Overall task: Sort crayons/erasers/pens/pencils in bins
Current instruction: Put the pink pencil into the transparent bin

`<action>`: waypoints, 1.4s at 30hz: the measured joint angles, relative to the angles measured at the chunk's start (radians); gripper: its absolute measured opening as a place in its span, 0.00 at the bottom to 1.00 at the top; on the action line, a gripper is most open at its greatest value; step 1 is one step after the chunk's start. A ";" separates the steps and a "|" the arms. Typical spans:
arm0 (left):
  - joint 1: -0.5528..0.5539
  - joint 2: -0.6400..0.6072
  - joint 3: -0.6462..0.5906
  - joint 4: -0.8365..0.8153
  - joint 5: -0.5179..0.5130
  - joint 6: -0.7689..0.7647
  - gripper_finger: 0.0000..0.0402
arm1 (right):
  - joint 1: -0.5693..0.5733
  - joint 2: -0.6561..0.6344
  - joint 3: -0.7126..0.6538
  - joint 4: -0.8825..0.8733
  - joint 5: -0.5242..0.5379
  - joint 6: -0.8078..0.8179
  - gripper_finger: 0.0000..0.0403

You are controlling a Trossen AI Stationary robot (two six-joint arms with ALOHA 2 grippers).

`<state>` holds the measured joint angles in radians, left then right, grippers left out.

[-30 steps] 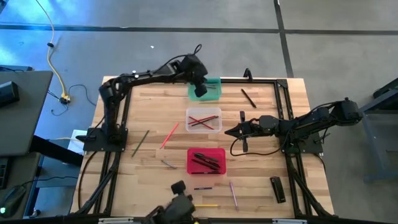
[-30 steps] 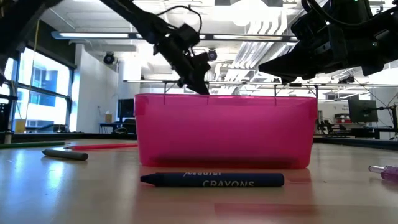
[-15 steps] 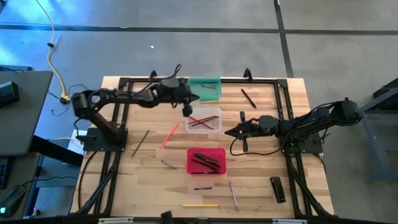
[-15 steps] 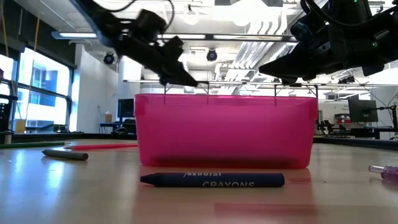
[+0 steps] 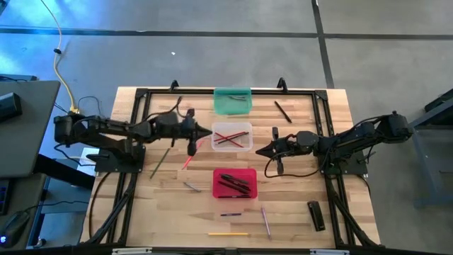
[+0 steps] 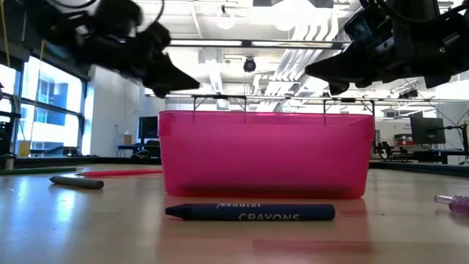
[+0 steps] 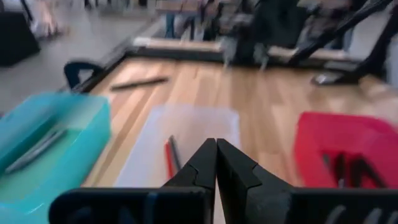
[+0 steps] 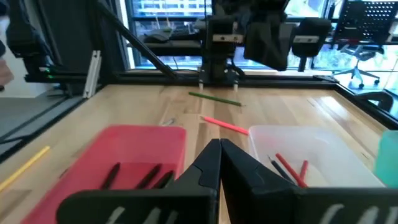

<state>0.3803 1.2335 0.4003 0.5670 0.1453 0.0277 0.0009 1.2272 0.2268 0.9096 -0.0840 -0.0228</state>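
1. Hovering with our left gripper (image 5: 192,146) pressed together, we sit just over the pink pencil (image 5: 192,154).
2. It lies diagonally beside the clear bin (image 5: 214,130).
3. Our right gripper (image 5: 259,151), also closed, waits farther off.

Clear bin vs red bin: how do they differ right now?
The clear bin sits mid-table, between the grippers; the red bin sits nearer the front edge. The clear bin holds thin red pencils; the red bin holds dark pens. Both are small rectangular tubs of like size.
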 joint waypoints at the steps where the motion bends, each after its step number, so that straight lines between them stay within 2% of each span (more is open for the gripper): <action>1: -0.013 -0.004 -0.035 0.070 0.000 -0.010 0.00 | 0.000 0.000 0.000 0.001 0.000 0.000 0.00; 7: -0.061 -0.005 -0.218 0.416 0.001 -0.076 0.00 | 0.000 -0.019 0.000 -0.005 0.022 0.057 0.00; 11: -0.077 -0.005 -0.304 0.583 0.000 -0.081 0.00 | 0.000 -0.079 0.000 -0.066 0.031 0.106 0.00; 14: -0.077 -0.005 -0.349 0.664 0.001 -0.097 0.00 | 0.000 -0.147 0.001 -0.205 0.106 0.142 0.00; 17: -0.076 -0.004 -0.386 0.731 0.006 -0.103 0.00 | 0.000 -0.223 0.036 -0.461 0.195 0.193 0.00; 22: -0.076 -0.003 -0.391 0.732 0.035 -0.091 0.00 | 0.000 -0.287 0.187 -0.959 0.315 0.327 0.00; 28: -0.064 -0.003 -0.391 0.732 0.035 -0.088 0.00 | -0.001 -0.277 0.371 -1.367 0.393 0.416 0.00; 31: -0.064 -0.003 -0.391 0.730 0.037 -0.104 0.00 | -0.001 -0.277 0.422 -1.453 0.406 0.472 0.01; 34: -0.064 -0.003 -0.391 0.710 0.038 -0.120 0.00 | 0.001 -0.277 0.440 -1.486 0.403 0.507 0.06; 42: -0.070 -0.003 -0.386 0.615 0.051 -0.201 0.00 | 0.002 -0.277 0.464 -1.537 0.397 0.518 0.34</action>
<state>0.3103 1.2301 0.0145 1.1825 0.1968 -0.1736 0.0025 0.9501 0.6909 -0.6278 0.3128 0.4952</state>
